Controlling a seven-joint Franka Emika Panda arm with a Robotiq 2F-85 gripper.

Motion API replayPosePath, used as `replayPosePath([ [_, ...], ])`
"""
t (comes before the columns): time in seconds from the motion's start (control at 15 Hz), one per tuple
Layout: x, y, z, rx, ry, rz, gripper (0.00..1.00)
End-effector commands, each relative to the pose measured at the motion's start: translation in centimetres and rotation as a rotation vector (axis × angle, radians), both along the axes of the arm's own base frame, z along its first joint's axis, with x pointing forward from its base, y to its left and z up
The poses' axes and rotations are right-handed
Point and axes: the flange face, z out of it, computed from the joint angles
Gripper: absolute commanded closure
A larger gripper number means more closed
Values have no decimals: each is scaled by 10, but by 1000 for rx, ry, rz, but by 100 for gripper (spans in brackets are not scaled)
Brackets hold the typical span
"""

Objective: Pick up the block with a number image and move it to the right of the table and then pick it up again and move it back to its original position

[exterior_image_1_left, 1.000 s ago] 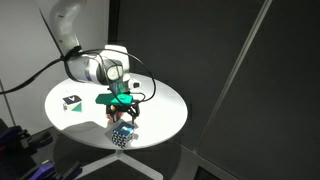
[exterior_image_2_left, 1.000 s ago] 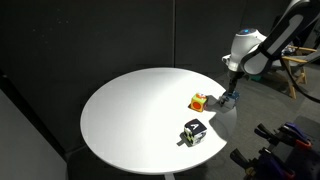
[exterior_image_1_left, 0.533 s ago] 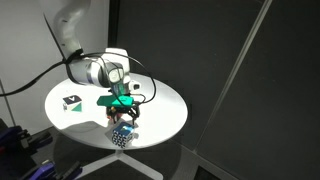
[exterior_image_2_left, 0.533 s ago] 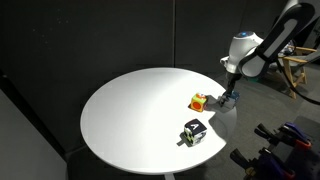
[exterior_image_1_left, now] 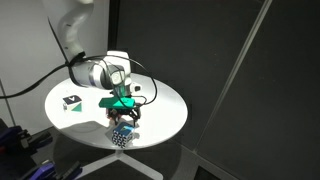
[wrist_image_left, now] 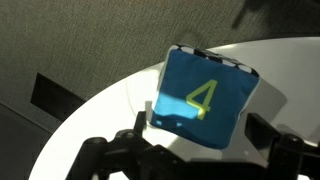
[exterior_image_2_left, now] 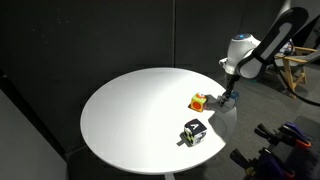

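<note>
The block with a number image (wrist_image_left: 205, 98) fills the wrist view: a blue face with a yellow 4 and a white rim. It rests near the rim of the round white table (exterior_image_1_left: 160, 100). In an exterior view it is a small blue-and-white cube (exterior_image_1_left: 121, 137) just under my gripper (exterior_image_1_left: 123, 117). My gripper (wrist_image_left: 202, 124) hovers above the block, jaws open, not yet around it. In an exterior view my gripper (exterior_image_2_left: 230, 98) stands at the table's far edge (exterior_image_2_left: 120, 110) and partly hides the block.
A red-and-yellow cube (exterior_image_2_left: 198, 101) lies close beside my gripper. A white block with a black top (exterior_image_2_left: 194, 131) sits nearer the front and also shows in an exterior view (exterior_image_1_left: 72, 101). The table's rim is right by the number block.
The arm's wrist has shifted slightly. The gripper stays over the number block, which has not moved.
</note>
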Motion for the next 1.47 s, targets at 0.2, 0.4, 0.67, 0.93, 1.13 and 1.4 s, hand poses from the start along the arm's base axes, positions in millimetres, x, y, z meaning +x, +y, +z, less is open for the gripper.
replayPosePath([
  [0.2, 8, -4, -1, -25, -10, -5, 41],
  [0.4, 9, -3, 0, -28, -9, -23, 65],
  [0.67, 9, -1, 4, -35, -16, -69, 95],
  [0.93, 7, 3, 8, -46, -32, -172, 99],
  [1.13, 4, 10, 12, -49, -33, -262, 97],
  [1.4, -2, 24, 20, -58, -11, -352, 97],
])
